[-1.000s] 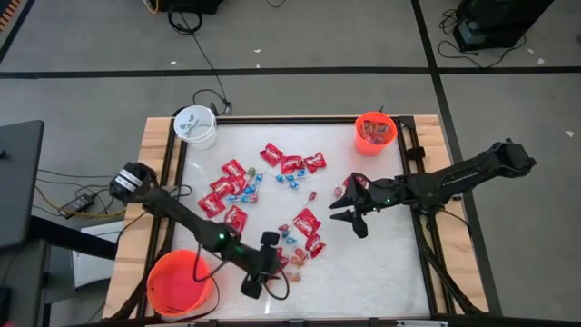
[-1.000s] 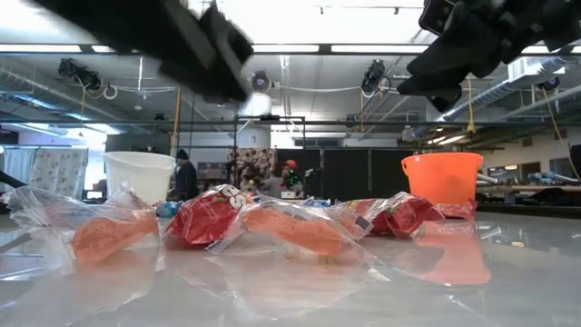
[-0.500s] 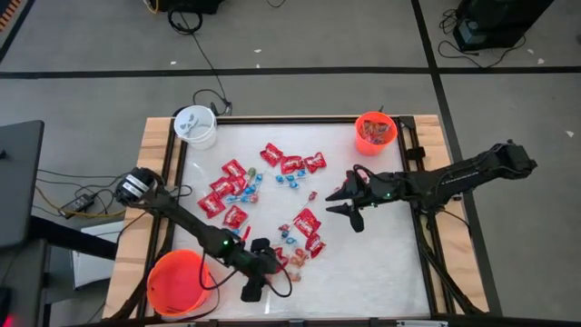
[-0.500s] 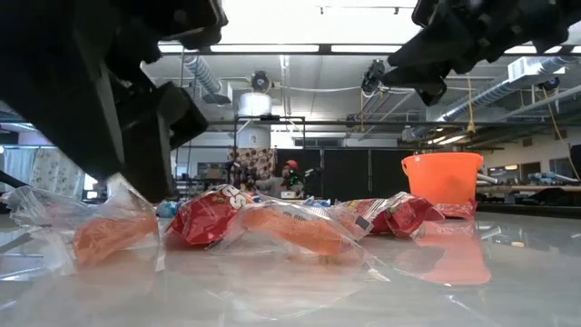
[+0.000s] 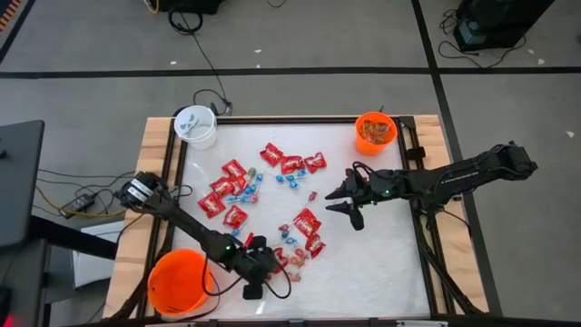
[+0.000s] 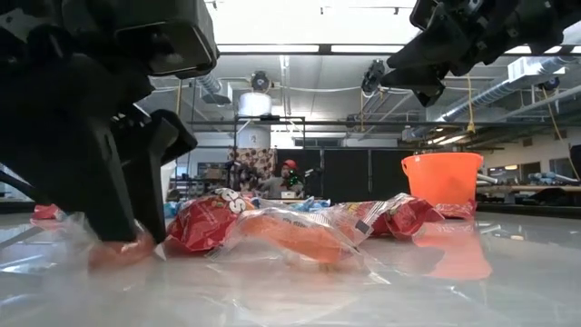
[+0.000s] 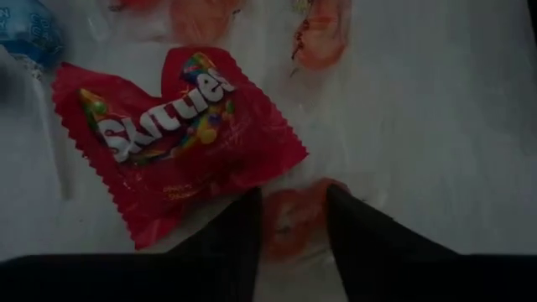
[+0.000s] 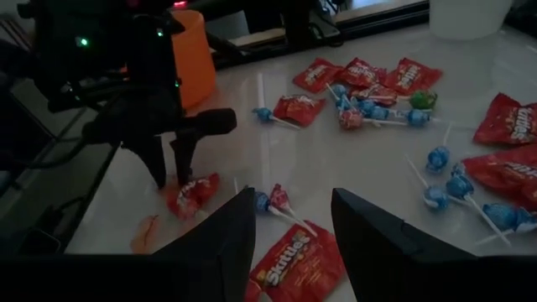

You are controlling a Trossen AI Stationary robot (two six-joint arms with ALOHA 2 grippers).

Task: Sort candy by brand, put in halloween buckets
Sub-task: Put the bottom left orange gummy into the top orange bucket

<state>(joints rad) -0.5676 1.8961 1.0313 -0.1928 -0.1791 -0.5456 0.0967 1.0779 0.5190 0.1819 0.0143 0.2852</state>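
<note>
Candy (image 5: 238, 181) lies spread over a white, shiny bench (image 5: 381, 254) that mirrors the lights. Some pieces are flat red packets with zigzag edges, like the Skittles packet (image 7: 168, 138) just beside the left gripper (image 7: 294, 231). Others are small round blue sweets on thin white sticks (image 8: 436, 158). The left gripper is down on the bench, its two dark fingers set around a soft orange sweet in crinkly clear wrap (image 7: 292, 220), touching it on both sides but not shut tight. The big orange bucket (image 5: 178, 283) stands close to the left of this gripper, smooth and round. The right gripper (image 5: 345, 202) hangs in the air, well apart from the left one, with its fingers open and holding nothing. Beyond it, at the bench corner, sits the small orange bucket (image 5: 375, 133). The white bucket (image 5: 195, 126) is at the other far corner. A wooden frame (image 5: 156, 154) edges the bench. The floor (image 5: 309, 45) is grey with dark lines and cables.
</note>
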